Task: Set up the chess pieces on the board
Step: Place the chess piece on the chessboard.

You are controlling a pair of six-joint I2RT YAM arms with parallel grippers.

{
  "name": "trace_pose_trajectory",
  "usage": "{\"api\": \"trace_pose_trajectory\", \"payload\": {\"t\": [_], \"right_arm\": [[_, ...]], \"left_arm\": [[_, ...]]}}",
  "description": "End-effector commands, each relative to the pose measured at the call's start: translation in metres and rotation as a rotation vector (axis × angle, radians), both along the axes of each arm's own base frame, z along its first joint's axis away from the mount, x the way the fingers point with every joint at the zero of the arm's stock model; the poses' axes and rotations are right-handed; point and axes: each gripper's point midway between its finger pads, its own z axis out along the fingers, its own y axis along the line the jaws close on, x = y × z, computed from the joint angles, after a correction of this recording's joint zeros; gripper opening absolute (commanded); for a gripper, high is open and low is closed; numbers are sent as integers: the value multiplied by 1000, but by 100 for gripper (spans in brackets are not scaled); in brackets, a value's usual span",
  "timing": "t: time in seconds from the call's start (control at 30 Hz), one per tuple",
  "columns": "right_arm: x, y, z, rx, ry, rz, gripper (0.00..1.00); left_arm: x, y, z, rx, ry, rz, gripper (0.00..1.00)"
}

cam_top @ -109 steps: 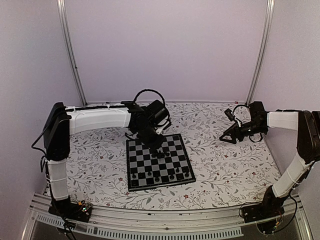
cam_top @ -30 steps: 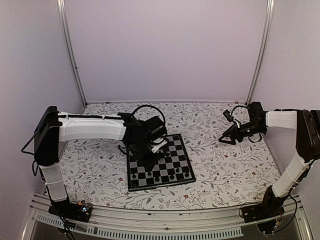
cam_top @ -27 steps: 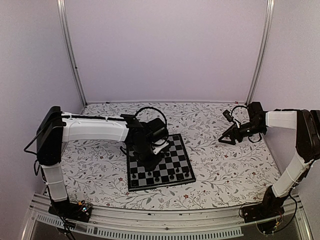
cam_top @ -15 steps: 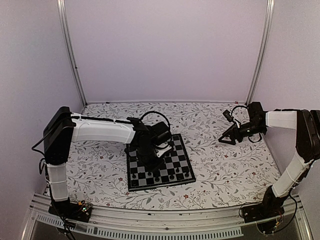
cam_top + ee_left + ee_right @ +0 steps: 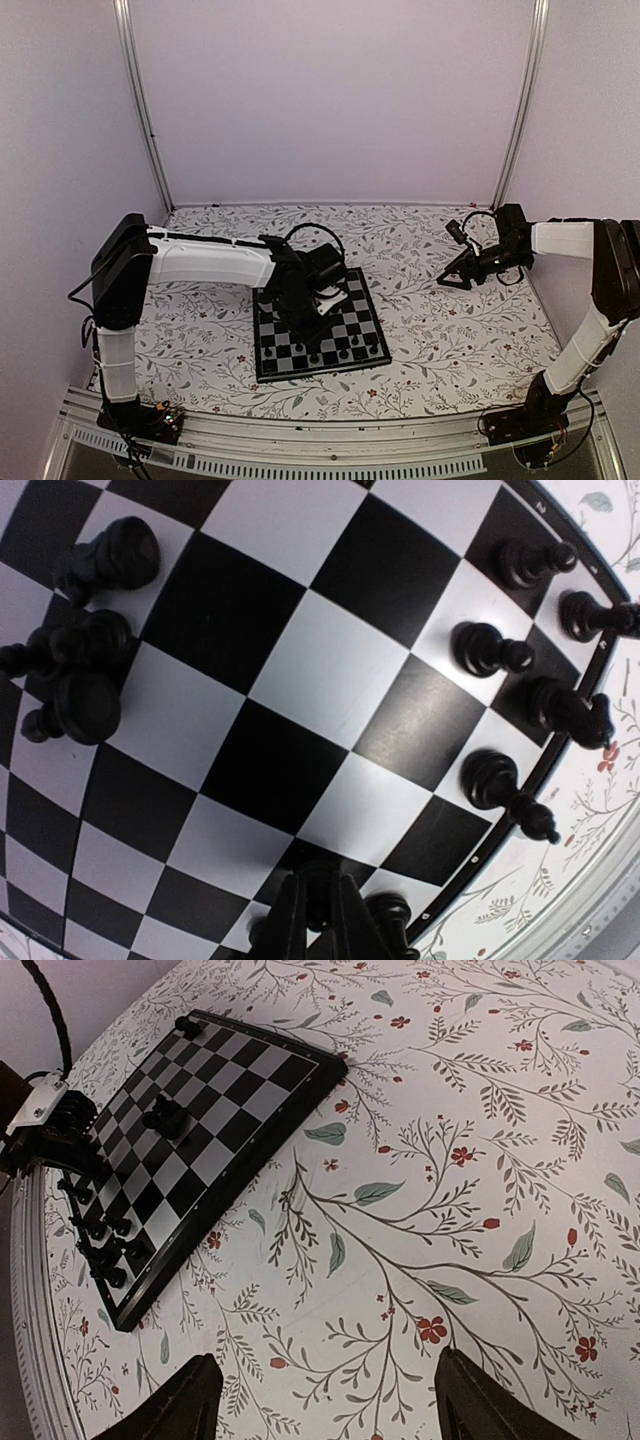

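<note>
Placing piece (image 5: pixel 318 902) at near edge of board (image 5: pixel 300 680) | left gripper (image 5: pixel 318 883) pinched on it | right gripper (image 5: pixel 325 1405) wide, empty | next: lower, release.

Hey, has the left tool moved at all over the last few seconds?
Yes. In the top view the left tool has come from over the board's far edge toward its middle, closer to the robot's bases.

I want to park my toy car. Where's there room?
The floral cover right of the chessboard is bare, as are squares between the edge row of chess pieces and the piece clump. Those two spots are clear.
</note>
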Motion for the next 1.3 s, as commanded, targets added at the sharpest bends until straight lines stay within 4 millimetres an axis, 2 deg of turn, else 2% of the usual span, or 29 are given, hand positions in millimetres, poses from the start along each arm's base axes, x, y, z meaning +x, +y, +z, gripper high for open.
{"api": "trace_pose_trajectory", "payload": {"t": [0.0,0.9,1.13,1.27], "right_arm": [[3,3,1,2,-1,16,77],[2,5,1,4,2,22,79],[1,6,1,1,3,25,80],[1,7,2,5,3,26,81]], "left_arm": [[-7,1,-2,28,4,-26,7],[-18,12,1,50,25,-18,7],[-11,5,7,30,-6,-15,20],[2,-2,32,-2,-75,-11,24]]}}
